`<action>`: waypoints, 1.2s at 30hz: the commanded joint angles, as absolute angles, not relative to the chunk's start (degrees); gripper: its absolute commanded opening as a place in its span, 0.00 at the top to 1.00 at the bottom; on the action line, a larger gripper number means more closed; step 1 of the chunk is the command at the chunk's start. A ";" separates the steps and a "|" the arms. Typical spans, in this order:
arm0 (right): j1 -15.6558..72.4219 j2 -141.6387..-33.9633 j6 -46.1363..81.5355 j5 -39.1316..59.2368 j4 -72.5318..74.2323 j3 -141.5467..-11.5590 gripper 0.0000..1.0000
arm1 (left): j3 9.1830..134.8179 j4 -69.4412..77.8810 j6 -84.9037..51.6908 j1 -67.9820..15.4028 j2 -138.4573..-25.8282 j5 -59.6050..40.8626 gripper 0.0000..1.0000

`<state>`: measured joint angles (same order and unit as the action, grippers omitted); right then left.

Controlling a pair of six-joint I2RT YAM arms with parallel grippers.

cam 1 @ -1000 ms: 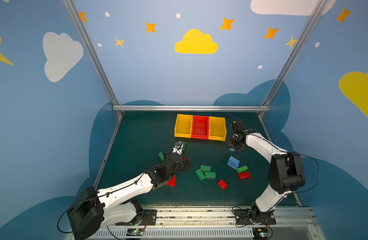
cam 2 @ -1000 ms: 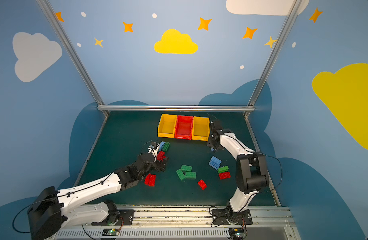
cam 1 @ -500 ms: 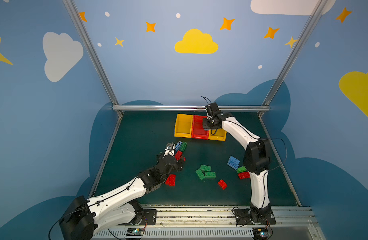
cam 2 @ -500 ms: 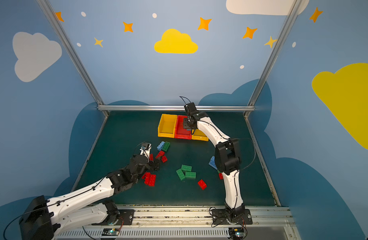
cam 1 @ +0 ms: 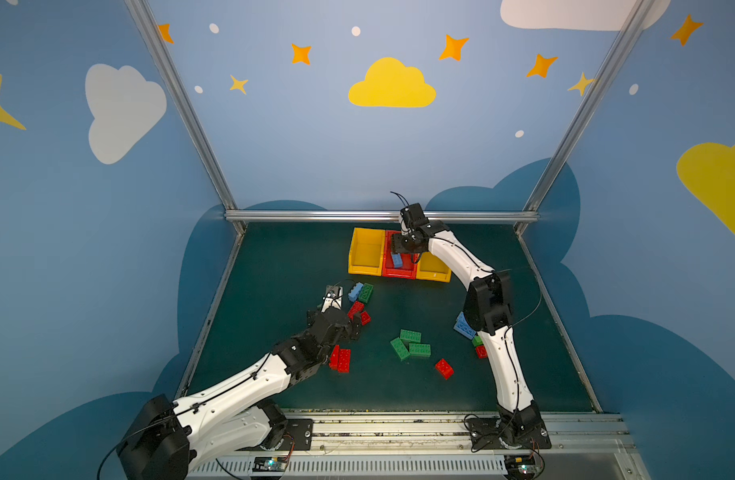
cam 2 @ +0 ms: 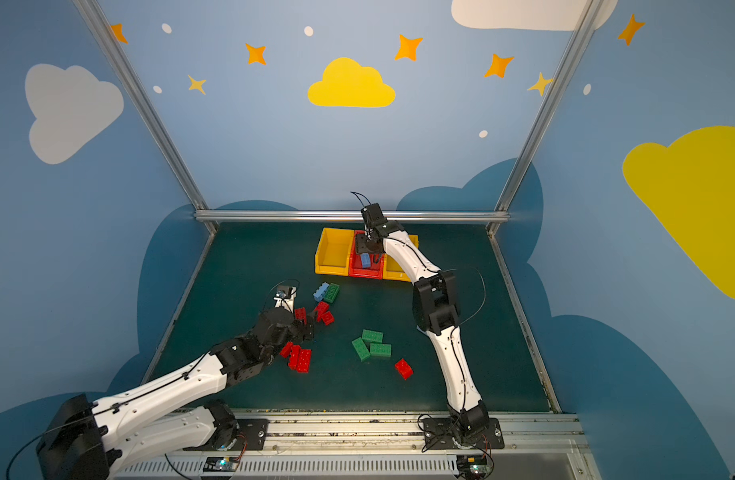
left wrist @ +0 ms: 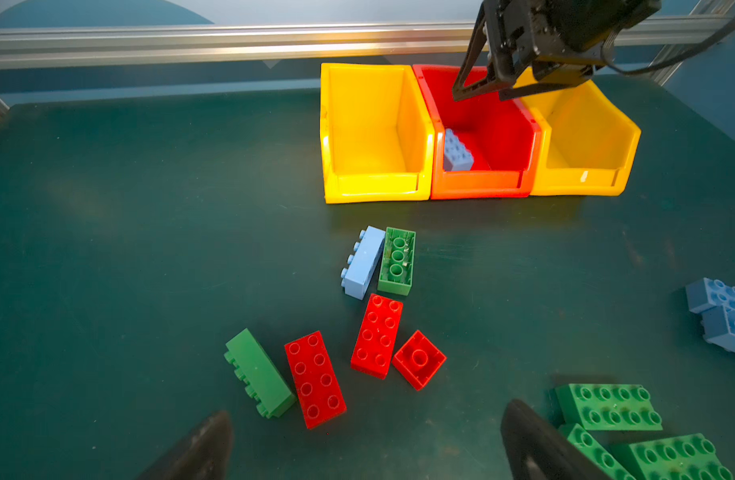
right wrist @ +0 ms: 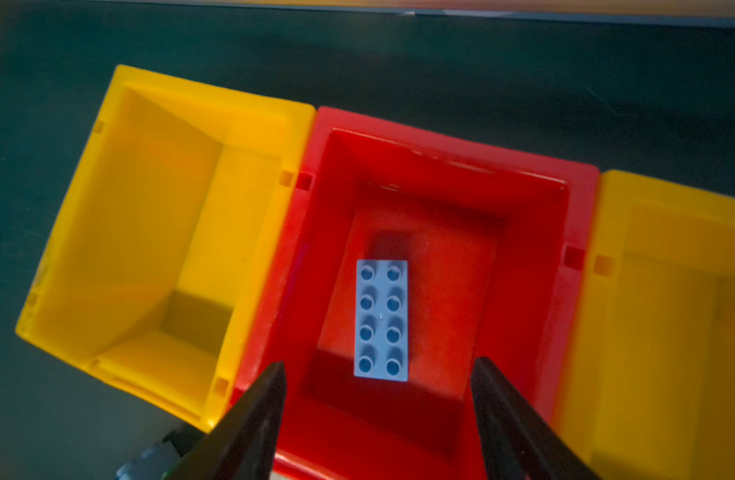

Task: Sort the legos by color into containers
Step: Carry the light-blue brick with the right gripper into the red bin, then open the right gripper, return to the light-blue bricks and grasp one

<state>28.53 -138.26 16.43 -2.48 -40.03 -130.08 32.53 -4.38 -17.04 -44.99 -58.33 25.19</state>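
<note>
One light blue brick lies in the red bin at the table's far edge; left gripper and right gripper gape empty; other legos wait.

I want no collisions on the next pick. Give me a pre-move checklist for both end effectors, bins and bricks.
1. Right end effector open, apart from the light blue brick: ok.
2. Light blue brick inside the red bin: ok.
3. Left end effector open, holding nothing: ok.
4. Long red brick free to grasp: not ok, green brick close alongside.
5. Yellow bin nearer the left arm empty: ok.
6. Other yellow bin empty: ok.
</note>
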 commanded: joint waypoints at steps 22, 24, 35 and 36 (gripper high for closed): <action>21.13 -80.88 32.11 -13.21 -34.71 -52.06 0.17 | 31.33 0.37 -24.39 -52.62 -57.87 13.67 0.00; 20.11 -79.37 34.12 -13.16 -33.94 -50.22 0.14 | 32.19 0.18 -24.54 -53.71 -59.26 14.17 0.00; 16.14 -80.73 41.44 -10.37 -31.55 -49.57 0.11 | 32.52 -0.86 -25.02 -55.29 -61.35 16.55 0.00; 15.93 -81.22 41.78 -10.33 -31.47 -49.79 0.11 | 32.48 -0.97 -24.74 -55.37 -61.18 16.76 0.00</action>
